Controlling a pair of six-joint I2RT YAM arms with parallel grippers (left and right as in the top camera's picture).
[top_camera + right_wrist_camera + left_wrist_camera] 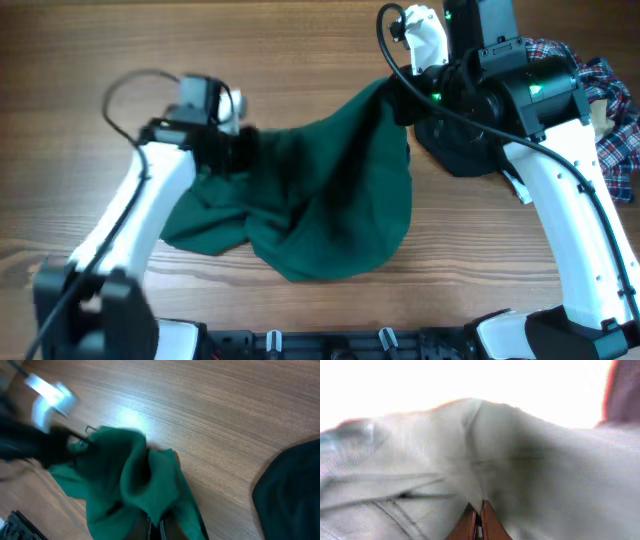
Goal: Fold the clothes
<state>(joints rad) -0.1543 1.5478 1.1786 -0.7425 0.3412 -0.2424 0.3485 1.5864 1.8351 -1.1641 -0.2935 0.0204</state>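
Garment [330, 200] pinched between left fingers [467, 525], right fingers [402, 103].

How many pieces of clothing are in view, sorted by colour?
green garment: 1
black garment: 1
plaid shirt: 1
Total: 3

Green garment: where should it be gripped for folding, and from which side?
Probably the green garment by its upper edge, one end from each side: both jaws pinch it there, and the rest hangs draped from them, with no clean edge.
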